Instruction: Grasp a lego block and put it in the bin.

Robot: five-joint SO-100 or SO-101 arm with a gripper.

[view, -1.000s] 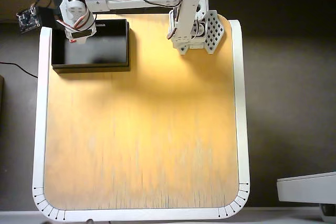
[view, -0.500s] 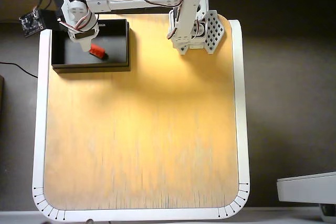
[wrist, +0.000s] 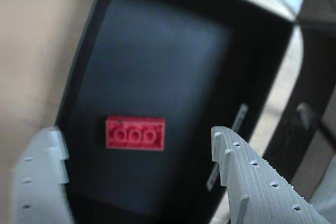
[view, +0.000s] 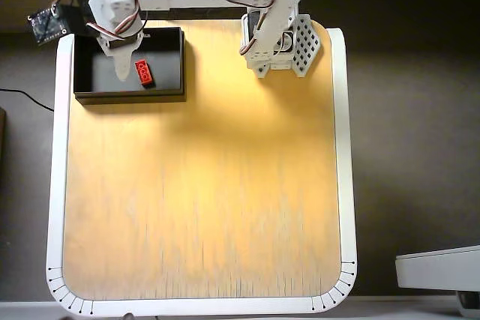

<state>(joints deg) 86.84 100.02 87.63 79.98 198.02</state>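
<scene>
Claw spread wide, nothing between its two fingers; from my wrist camera I see one pale grey finger at lower left and the other, ridged and dotted with small holes, at lower right. Red brick lies flat on the dark floor of the black box, hollow underside up, clear of both fingers. Three round tubes show plainly in its underside; no lettering legible, picture too soft. Narrow pale strip on the box's right wall, possibly a label, but I can't read anything on it.

Overhead: claw hangs over the box, brick just right of its tip, near the front wall. Box sits at the back left corner of the wooden table, which has a white rim. Small circuit board off the table's back left; markings unreadable.
</scene>
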